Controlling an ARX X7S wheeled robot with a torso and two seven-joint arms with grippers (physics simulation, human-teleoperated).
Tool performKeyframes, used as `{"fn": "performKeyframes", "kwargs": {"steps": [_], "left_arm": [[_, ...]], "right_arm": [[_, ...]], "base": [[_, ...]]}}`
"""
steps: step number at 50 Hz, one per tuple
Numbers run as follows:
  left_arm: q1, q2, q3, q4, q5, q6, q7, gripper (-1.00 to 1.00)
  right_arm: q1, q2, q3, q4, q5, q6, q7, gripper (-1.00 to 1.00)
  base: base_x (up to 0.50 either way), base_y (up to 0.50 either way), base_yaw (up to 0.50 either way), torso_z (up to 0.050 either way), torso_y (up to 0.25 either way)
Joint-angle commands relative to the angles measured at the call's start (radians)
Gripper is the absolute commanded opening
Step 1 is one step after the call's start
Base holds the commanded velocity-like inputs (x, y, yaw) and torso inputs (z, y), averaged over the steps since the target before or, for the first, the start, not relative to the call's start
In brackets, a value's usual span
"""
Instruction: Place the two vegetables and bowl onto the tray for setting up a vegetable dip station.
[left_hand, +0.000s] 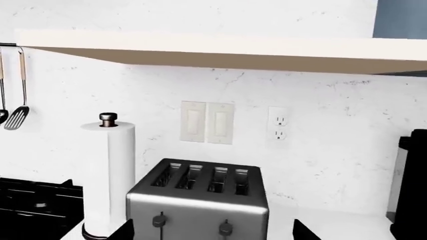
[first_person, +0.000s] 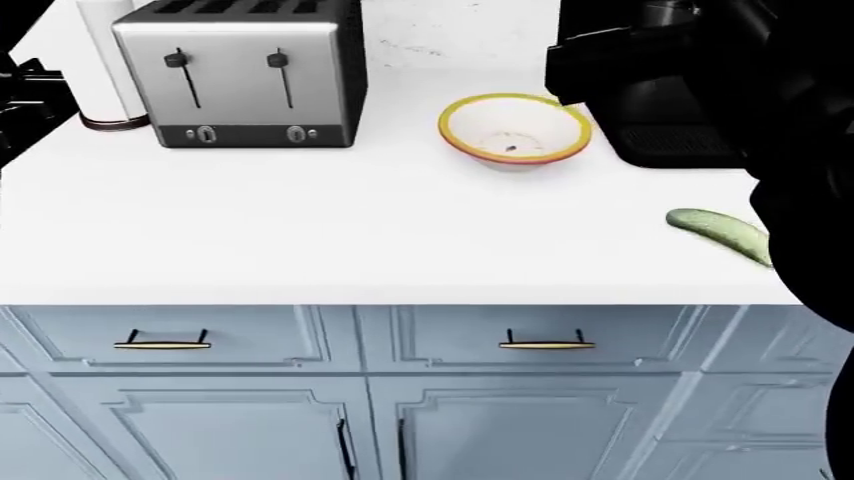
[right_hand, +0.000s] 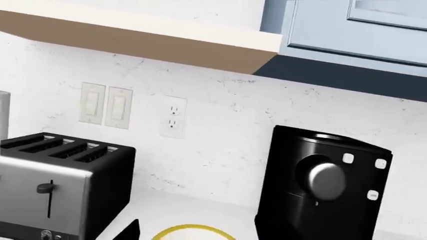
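Neither pincer shows enough to tell spread from pressed: the left wrist view only has dark fingertips (left_hand: 127, 231) before the toaster (left_hand: 198, 200). From the head, the bowl (first_person: 515, 131) sits far on the counter (first_person: 334, 230), right of the toaster, the cucumber (first_person: 721, 234) nearer right. The right wrist view catches the bowl's yellow rim beside a black coffee machine (right_hand: 320, 185).

Toaster (first_person: 240, 70): I am seeing brushed, shiny metal with a black top. Counter (first_person: 334, 230): showing as smooth matt white. Bowl (first_person: 515, 130): looking glazed and glossy. Cucumber (first_person: 721, 235): showing bumpy green skin. Coffee machine (right_hand: 320, 185): gleaming as glossy black plastic. Paper towel roll (left_hand: 107, 175): looking like soft white paper. Cabinet handles (first_person: 160, 343): shining like brass.
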Motion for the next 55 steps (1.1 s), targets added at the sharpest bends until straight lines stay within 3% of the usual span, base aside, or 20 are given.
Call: {"fn": "performKeyframes", "kwargs": {"steps": [1,32,36,38,55], "left_arm": [[0.009,-0.001,0.001,-0.005,-0.003,0.010,0.000,1.00],[0.008,-0.009,0.008,-0.016,0.005,0.022,0.005,1.00],[0.008,-0.008,0.009,-0.015,0.005,0.022,0.006,1.00],[0.006,-0.009,0.009,-0.014,0.002,0.022,0.004,1.00],[0.009,-0.010,0.014,-0.009,0.000,0.027,0.005,1.00]], "right_arm": [[0.006,0.008,-0.011,0.001,0.009,-0.013,0.003,1.00],[0.003,0.025,-0.038,0.003,-0.009,-0.046,-0.019,1.00],[0.032,0.032,-0.086,0.023,-0.011,-0.007,0.003,1.00],[0.013,0.024,-0.044,-0.007,-0.017,-0.053,-0.030,1.00],[0.019,0.034,-0.049,-0.006,-0.006,-0.070,-0.024,1.00]], "base": [[0.00,-0.50,0.00,0.000,0.000],[0.00,-0.50,0.00,0.000,0.000],[0.00,0.00,0.00,0.000,0.000],[0.01,0.00,0.00,0.000,0.000],[0.50,0.00,0.00,0.000,0.000]]}}
